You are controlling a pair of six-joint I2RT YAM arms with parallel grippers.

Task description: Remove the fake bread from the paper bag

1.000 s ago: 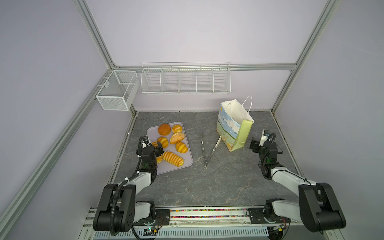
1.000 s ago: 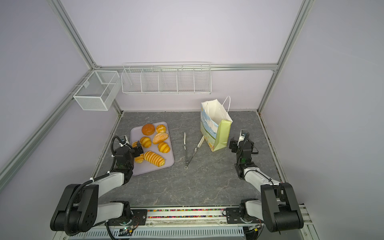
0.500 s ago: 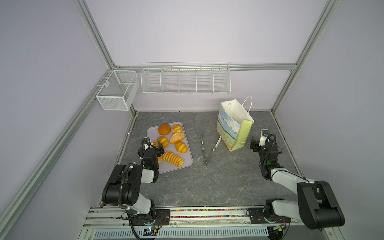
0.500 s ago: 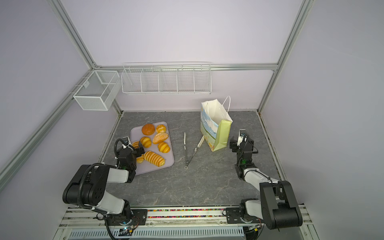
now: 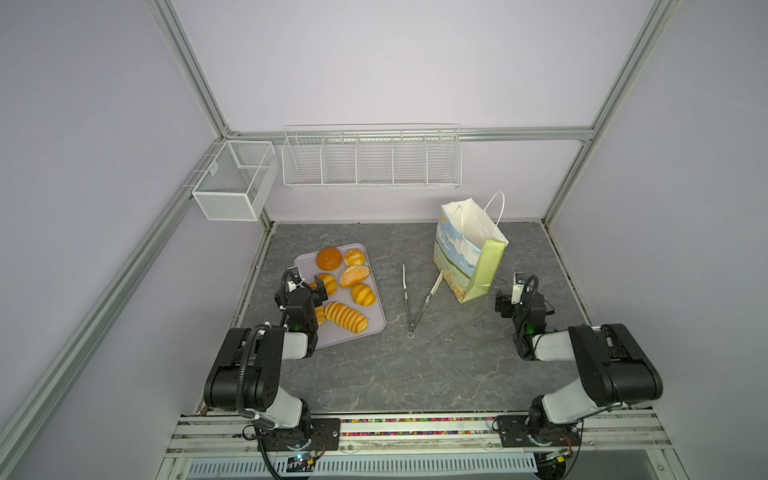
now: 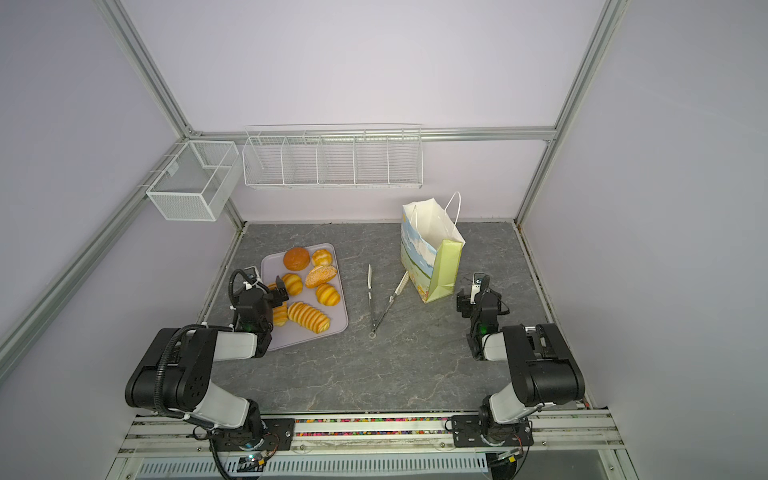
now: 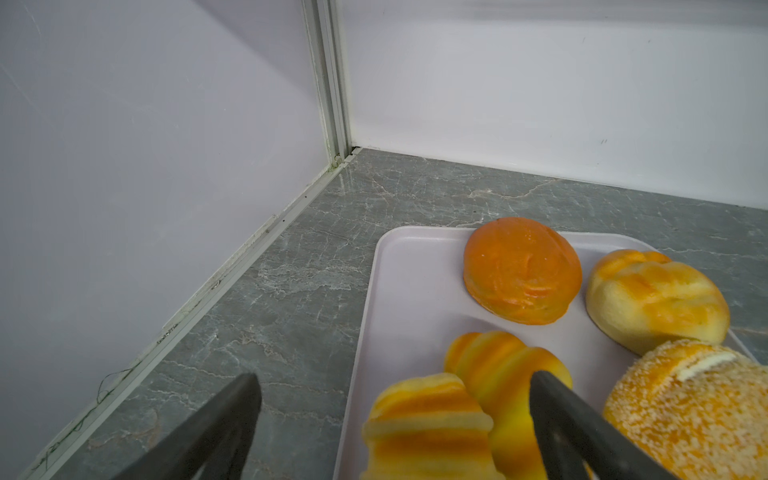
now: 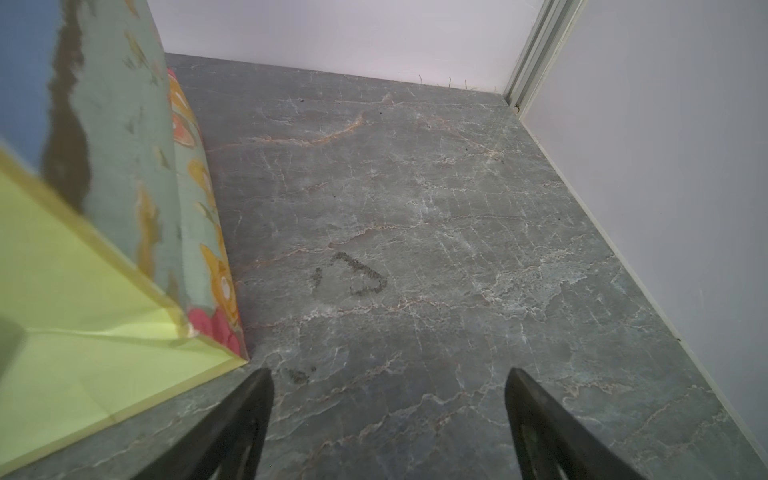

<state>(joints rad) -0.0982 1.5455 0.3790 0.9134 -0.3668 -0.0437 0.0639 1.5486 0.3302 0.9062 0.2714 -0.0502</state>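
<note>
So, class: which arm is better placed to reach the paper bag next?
Right, I'd say. The right hand, open, sits close beside the bag; the left hand is over the tray of bread, with the tongs lying between.

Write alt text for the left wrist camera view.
Five glossy golden-orange fake breads sit on a pale tray on a grey marbled tabletop, near a corner of lilac walls. In the foreground the left gripper shows its dark jaws wide open, gripping nothing, with two ridged rolls visible between them.
</note>
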